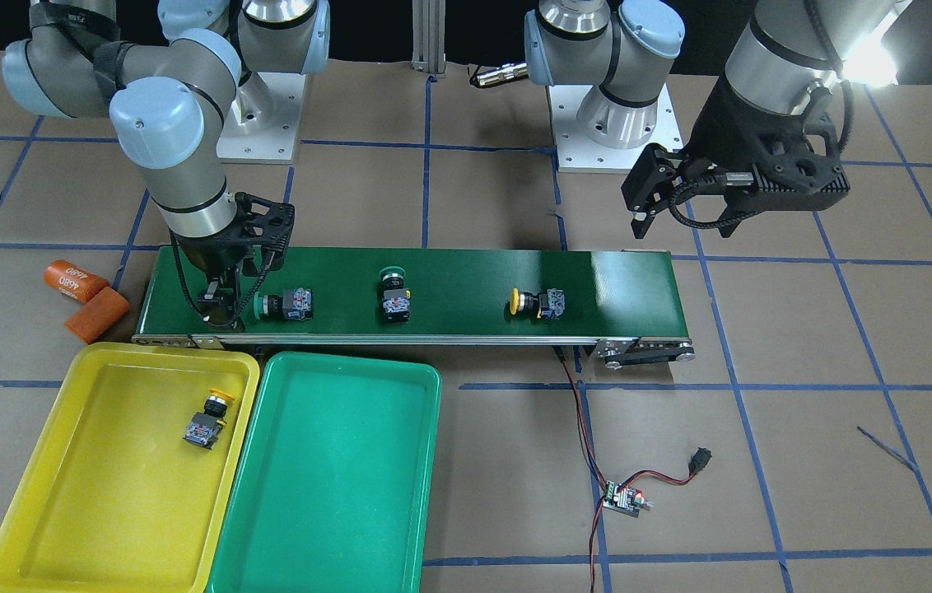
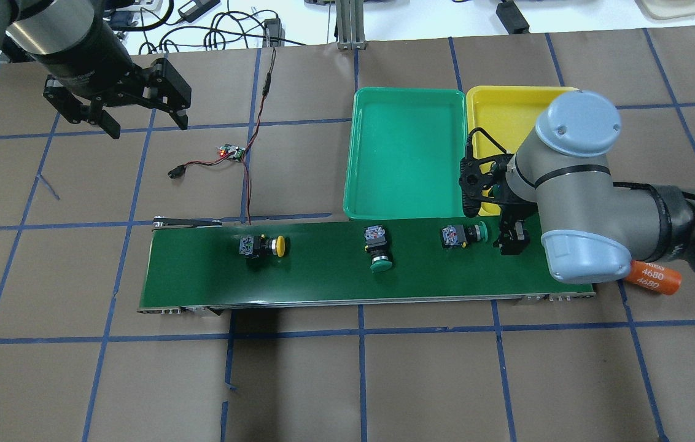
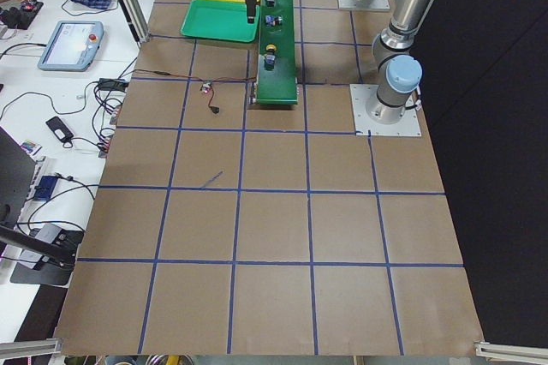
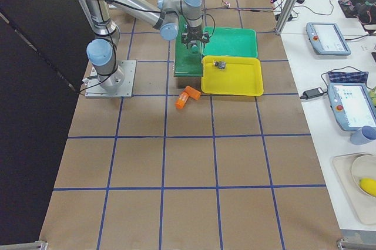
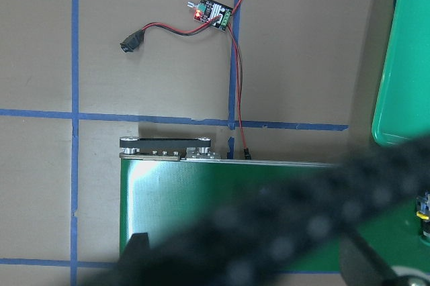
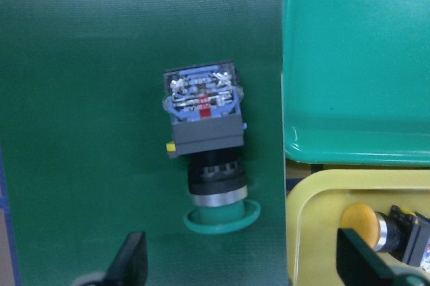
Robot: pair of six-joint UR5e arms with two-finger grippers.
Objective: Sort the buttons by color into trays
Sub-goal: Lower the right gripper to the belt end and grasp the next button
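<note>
Only readable text I can spot is on the orange cylinder [image 2: 654,277] lying on the table: "4680" in white digits, printed twice, one line above the other. In the front-facing view the same number shows upside down.

**Both arms reach out over the table, each gripper open.**

The right arm [image 2: 578,184] comes in from the right edge of the table [image 2: 384,380] with its elbow bent and its last joints folded over. Its wrist points straight down, and the right gripper [image 2: 510,239] hangs low, close to the surface in the right half. Its two fingers [image 6: 131,262] stand wide apart with nothing between them. The left arm [image 2: 65,37] holds its wrist high over the left half of the table, and the left gripper [image 2: 146,123] is raised well clear of the surface. It is tilted a little off vertical, its jaws are spread and it holds nothing.
</note>
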